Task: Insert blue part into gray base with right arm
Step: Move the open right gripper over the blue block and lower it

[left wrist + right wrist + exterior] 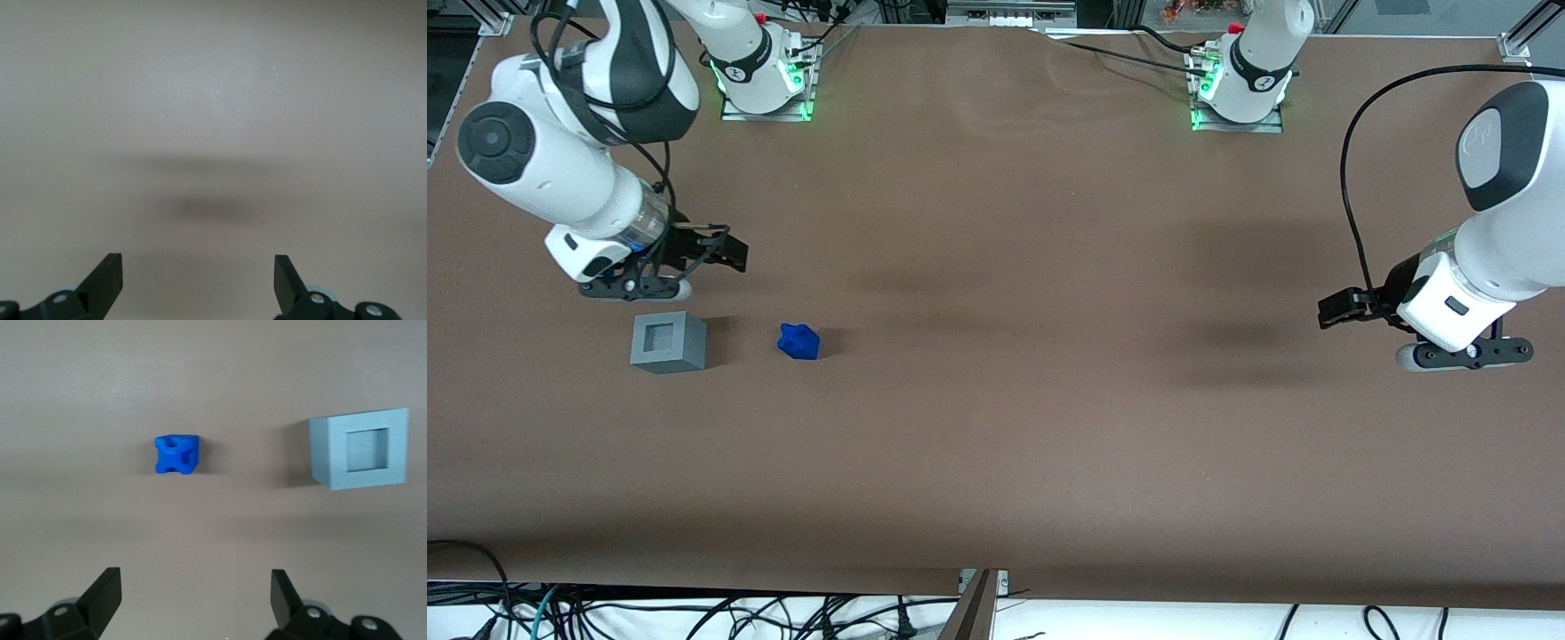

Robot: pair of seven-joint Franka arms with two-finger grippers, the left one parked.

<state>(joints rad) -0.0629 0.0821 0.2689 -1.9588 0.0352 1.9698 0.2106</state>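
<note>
The blue part [799,341] is a small lumpy bright blue piece lying on the brown table beside the gray base [668,341], a gray cube with a square recess in its top. Both also show in the right wrist view, the blue part [177,454] and the gray base [359,449] apart from each other. My right gripper [725,251] hangs above the table, farther from the front camera than both things, closer to the blue part. Its fingers [105,595] are wide open and hold nothing.
The brown table [996,427] spreads wide toward the parked arm's end. Two arm bases [765,80] with green lights stand at the table's edge farthest from the front camera. Cables lie under the near edge.
</note>
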